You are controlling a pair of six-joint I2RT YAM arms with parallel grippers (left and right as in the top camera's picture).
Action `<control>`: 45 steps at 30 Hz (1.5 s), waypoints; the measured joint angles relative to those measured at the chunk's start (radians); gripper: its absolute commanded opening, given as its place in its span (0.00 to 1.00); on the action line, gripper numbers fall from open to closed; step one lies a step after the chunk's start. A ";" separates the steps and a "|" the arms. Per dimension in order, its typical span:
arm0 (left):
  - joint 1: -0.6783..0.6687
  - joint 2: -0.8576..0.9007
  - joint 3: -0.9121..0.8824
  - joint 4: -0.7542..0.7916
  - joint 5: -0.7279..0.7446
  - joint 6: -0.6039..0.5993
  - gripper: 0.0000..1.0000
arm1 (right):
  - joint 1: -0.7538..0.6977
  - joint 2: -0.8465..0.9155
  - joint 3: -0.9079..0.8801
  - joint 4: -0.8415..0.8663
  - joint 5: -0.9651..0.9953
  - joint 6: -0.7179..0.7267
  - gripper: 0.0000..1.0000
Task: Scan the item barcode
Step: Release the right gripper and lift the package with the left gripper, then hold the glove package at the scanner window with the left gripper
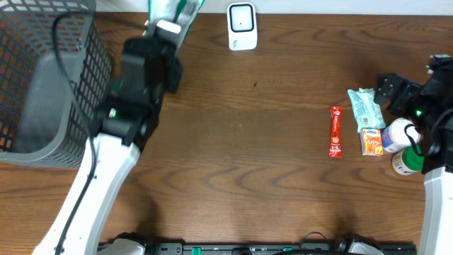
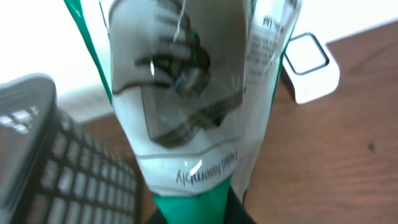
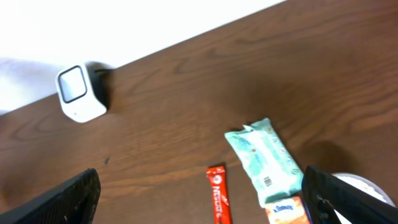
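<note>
Table (image 1: 233, 177): bare wood across the middle, from the left arm out to the clutter at 3 o'clock. Basket (image 1: 42, 85) fills the 9–10 o'clock corner, hard against the left arm. Scanner (image 1: 241, 27) sits at 12 o'clock, right on the far edge, with a strip of wood between it and the pouch.

Pouch (image 1: 172, 10) is off the table at 11 o'clock, over the far edge, just at 9 o'clock of the scanner. Left gripper (image 2: 199, 216) is pressed together, pinching the pouch's green bottom end. Long axis runs from the fingers toward 12 o'clock. In the left wrist view a printed white face shows, lettering upside down; blurred, no barcode readable.

Right gripper (image 3: 200, 174) is spread wide, nothing between the fingers, over the 3 o'clock side. There: red stick (image 1: 335, 131) lying 12-to-6, wipes pack (image 1: 366, 106), small box (image 1: 371, 142), two bottles (image 1: 400, 133), packed close near the right edge.
</note>
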State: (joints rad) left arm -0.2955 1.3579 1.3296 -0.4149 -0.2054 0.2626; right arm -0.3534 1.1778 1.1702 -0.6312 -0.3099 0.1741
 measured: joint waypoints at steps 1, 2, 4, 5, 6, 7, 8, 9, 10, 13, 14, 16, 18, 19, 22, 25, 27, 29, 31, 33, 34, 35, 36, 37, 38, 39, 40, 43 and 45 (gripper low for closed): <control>-0.010 0.034 0.054 -0.025 -0.017 0.015 0.07 | -0.010 0.000 0.000 -0.004 0.001 0.000 0.99; -0.017 0.075 0.123 -0.065 -0.042 0.039 0.07 | -0.012 0.000 0.000 -0.008 0.001 0.000 0.99; -0.028 0.154 0.248 -0.120 -0.090 0.085 0.07 | -0.014 0.000 0.000 -0.014 0.000 0.000 0.99; -0.033 0.195 0.310 -0.145 -0.120 0.111 0.07 | -0.014 0.000 0.000 -0.014 0.000 0.000 0.99; -0.037 0.237 0.372 -0.165 -0.152 0.140 0.07 | -0.014 0.000 0.000 -0.016 0.000 0.000 0.99; -0.042 0.277 0.428 -0.182 -0.187 0.167 0.07 | -0.014 0.000 -0.001 -0.016 0.000 0.000 0.99; -0.045 0.313 0.473 -0.183 -0.219 0.194 0.07 | -0.014 0.000 -0.001 -0.016 0.000 0.000 0.99; -0.049 0.351 0.514 -0.180 -0.253 0.231 0.06 | -0.014 0.000 -0.001 -0.016 0.000 0.000 0.99; -0.053 0.379 0.536 -0.172 -0.278 0.265 0.07 | -0.014 0.000 -0.001 -0.016 0.000 0.000 0.99; -0.060 0.449 0.552 -0.122 -0.326 0.346 0.07 | -0.015 0.000 -0.001 -0.016 0.000 0.000 0.99; -0.061 0.471 0.552 -0.103 -0.333 0.367 0.07 | -0.015 0.000 -0.001 -0.016 0.000 0.000 0.99; -0.064 0.515 0.552 -0.051 -0.346 0.393 0.07 | -0.015 0.000 -0.001 -0.016 0.000 0.000 0.99; -0.066 0.558 0.552 0.000 -0.353 0.409 0.07 | -0.015 0.000 -0.001 -0.016 0.000 0.000 0.99; -0.067 0.577 0.552 0.025 -0.355 0.416 0.07 | -0.015 0.000 -0.001 -0.016 0.000 0.000 0.99; -0.067 0.637 0.552 0.099 -0.353 0.430 0.07 | -0.015 0.000 -0.001 -0.016 0.000 0.000 0.99; -0.067 0.681 0.552 0.150 -0.331 0.452 0.07 | -0.015 0.000 -0.001 -0.016 0.000 0.000 0.99; -0.067 0.718 0.552 0.198 -0.310 0.477 0.07 | -0.015 0.000 -0.001 -0.016 0.000 0.000 0.99; -0.068 0.757 0.552 0.245 -0.296 0.501 0.07 | -0.015 0.000 -0.001 -0.016 0.000 0.000 0.99; -0.068 0.800 0.552 0.298 -0.288 0.523 0.07 | -0.015 0.000 -0.001 -0.016 0.000 0.000 0.99; -0.069 0.838 0.552 0.345 -0.284 0.543 0.07 | -0.015 0.000 -0.001 -0.016 0.000 0.000 0.99; -0.070 0.861 0.552 0.368 -0.280 0.552 0.07 | -0.015 0.000 -0.001 -0.016 0.000 0.000 0.99; -0.071 0.877 0.552 0.385 -0.278 0.556 0.07 | -0.015 0.000 -0.001 -0.016 0.000 0.000 0.99; -0.072 0.890 0.552 0.400 -0.275 0.559 0.07 | -0.015 0.000 -0.001 -0.016 0.000 0.000 0.99; -0.072 0.909 0.552 0.420 -0.274 0.566 0.08 | -0.015 0.000 -0.001 -0.016 0.000 0.000 0.99; -0.073 0.923 0.552 0.442 -0.271 0.570 0.07 | -0.015 0.000 -0.001 -0.016 0.000 0.000 0.99; -0.075 0.938 0.552 0.461 -0.269 0.573 0.07 | -0.015 0.000 -0.001 -0.016 0.000 0.000 0.99; -0.075 0.947 0.552 0.468 -0.266 0.574 0.07 | -0.015 0.000 -0.001 -0.016 0.000 0.000 0.99; -0.079 0.976 0.552 0.479 -0.236 0.578 0.07 | -0.015 0.000 -0.001 -0.016 0.000 0.000 0.99; -0.082 0.993 0.552 0.504 -0.221 0.579 0.07 | -0.015 0.000 -0.001 -0.016 0.000 0.000 0.99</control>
State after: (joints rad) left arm -0.3775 2.3505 1.8820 0.0891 -0.4267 0.8421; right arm -0.3683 1.1778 1.1694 -0.6476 -0.3099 0.1745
